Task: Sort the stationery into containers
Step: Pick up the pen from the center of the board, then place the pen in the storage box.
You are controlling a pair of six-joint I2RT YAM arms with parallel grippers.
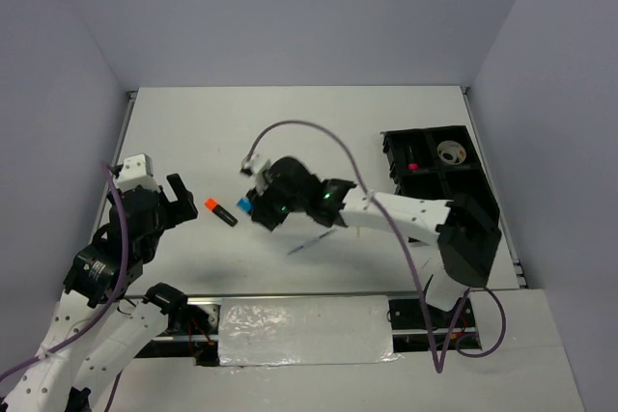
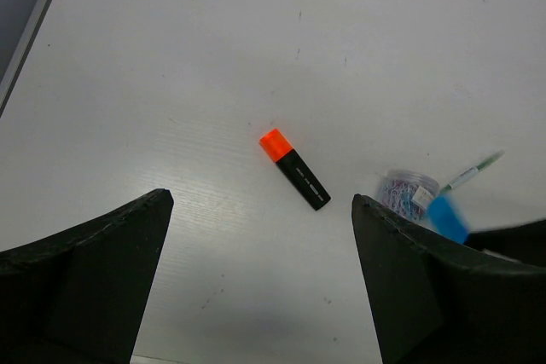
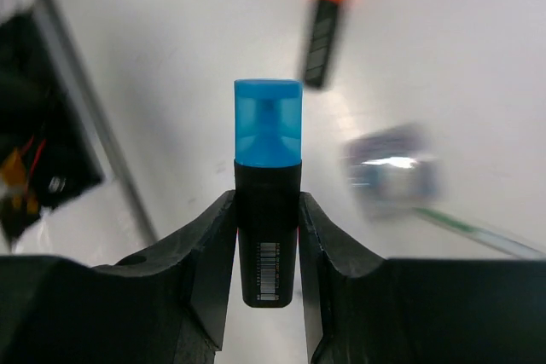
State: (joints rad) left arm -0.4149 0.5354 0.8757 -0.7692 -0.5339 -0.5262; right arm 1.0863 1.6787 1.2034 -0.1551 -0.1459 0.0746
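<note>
The blue-capped highlighter (image 3: 268, 125), a mere blue sliver from above near the table's middle, shows plainly in the right wrist view clamped between the right gripper (image 3: 267, 210) fingers, that arm stretched leftward away from the black tray (image 1: 425, 134), while the left gripper (image 2: 260, 202) hangs wide open over the orange highlighter (image 2: 294, 168).

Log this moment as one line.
right pincer: shut on blue-capped black highlighter | left pincer: open, empty | orange-capped black highlighter: lying on white table
</note>
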